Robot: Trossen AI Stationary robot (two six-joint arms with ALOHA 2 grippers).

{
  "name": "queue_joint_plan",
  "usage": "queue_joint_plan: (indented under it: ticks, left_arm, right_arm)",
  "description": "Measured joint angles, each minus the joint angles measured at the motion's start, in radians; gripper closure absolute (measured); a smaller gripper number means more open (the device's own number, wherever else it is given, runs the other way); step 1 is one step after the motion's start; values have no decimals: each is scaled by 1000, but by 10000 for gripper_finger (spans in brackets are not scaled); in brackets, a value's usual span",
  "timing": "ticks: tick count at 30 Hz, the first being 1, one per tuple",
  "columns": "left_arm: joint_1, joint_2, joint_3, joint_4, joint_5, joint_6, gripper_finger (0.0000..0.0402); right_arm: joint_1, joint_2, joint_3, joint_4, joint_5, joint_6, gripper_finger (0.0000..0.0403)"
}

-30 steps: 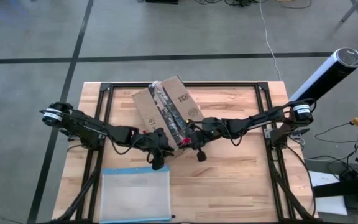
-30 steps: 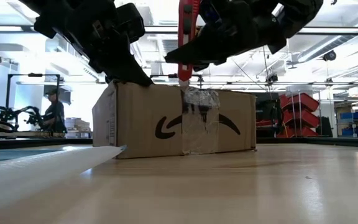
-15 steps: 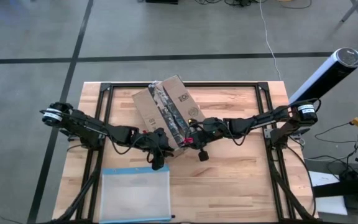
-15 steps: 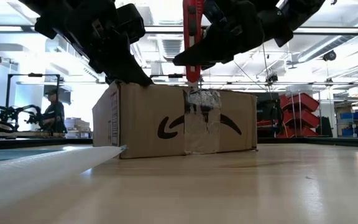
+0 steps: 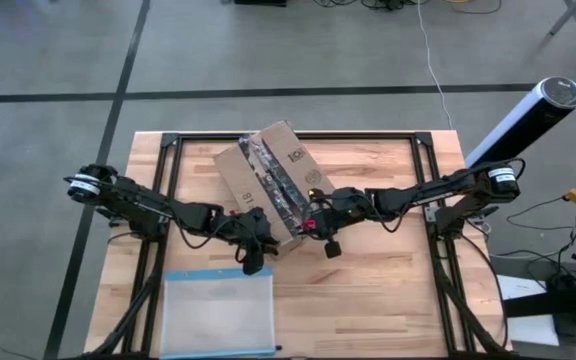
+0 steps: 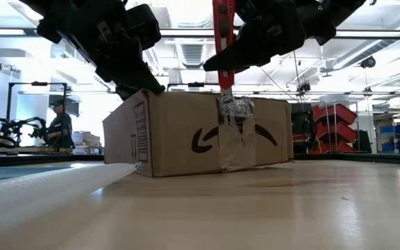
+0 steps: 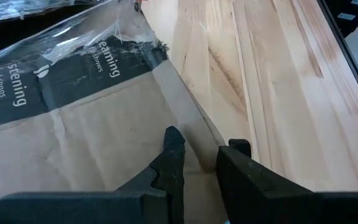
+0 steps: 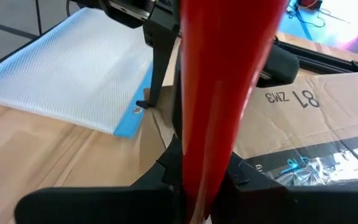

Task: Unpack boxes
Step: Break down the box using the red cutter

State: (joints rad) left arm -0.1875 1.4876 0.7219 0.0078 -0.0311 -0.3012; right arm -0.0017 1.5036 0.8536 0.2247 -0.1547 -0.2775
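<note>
brown corrugated cardboard, crossed by a strip of shiny clear tape (image 6: 235, 135) and printed with black marks, forms the box (image 5: 273, 180) lying askew on the wooden table (image 5: 388, 290), toward its far side. bare boards lie open to the right of it, while a clear pouch with a blue edge (image 5: 217, 310) sits by the near edge. the left gripper (image 7: 199, 149) has its fingers pinched over the box's near corner edge. the right gripper (image 5: 318, 222) is clamped on a red cutter (image 6: 222, 42), held upright with its tip at the taped seam.
</note>
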Motion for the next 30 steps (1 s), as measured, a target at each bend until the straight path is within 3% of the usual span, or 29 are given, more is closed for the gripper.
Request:
queue_joint_plan:
  ticks: [8,24,30]
  left_arm:
    - [0,-3,-2,-25,13,0,324]
    - [0,-5,-2,-26,7,3,324]
    - [0,-5,-2,-26,6,3,324]
  right_arm:
    - [-4,-22,7,106,64,-26,388]
    - [3,-5,5,110,18,6,388]
    - [6,34,5,162,-63,32,388]
